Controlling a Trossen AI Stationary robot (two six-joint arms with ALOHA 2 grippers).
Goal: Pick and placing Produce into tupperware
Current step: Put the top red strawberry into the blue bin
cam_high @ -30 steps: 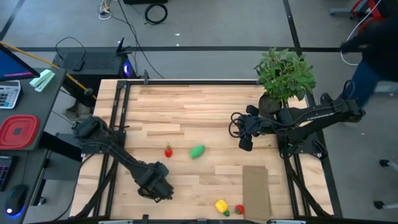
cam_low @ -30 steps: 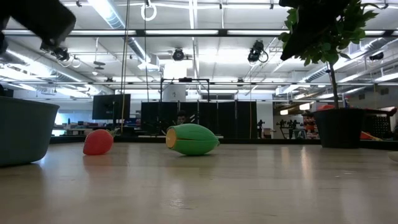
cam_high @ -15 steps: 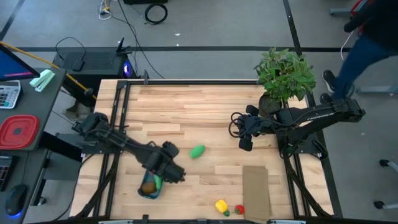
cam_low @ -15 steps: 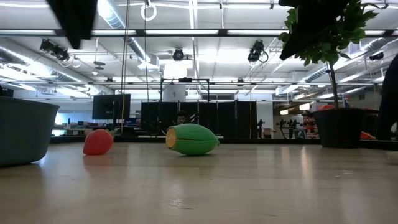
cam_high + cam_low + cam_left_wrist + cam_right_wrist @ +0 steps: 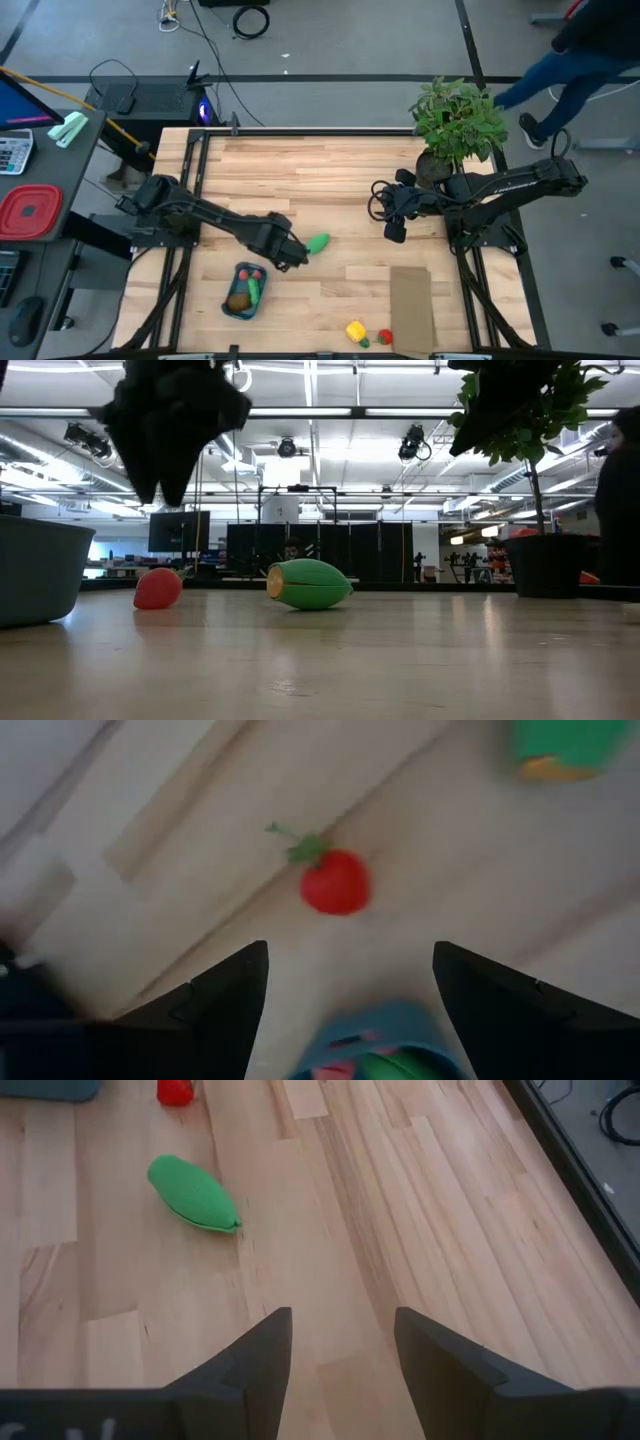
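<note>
green produce [image 5: 318,242] beside spread left claw [image 5: 291,256]

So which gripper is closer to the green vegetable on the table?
Left. The left gripper hangs just beside the green vegetable, fingers open and empty. The right gripper waits farther off near the potted plant.

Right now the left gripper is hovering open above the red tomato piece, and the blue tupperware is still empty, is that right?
Not quite. The left gripper does hover open above the red piece, but the tupperware is not empty: the high view shows a brown piece and a green piece already inside it.
</note>
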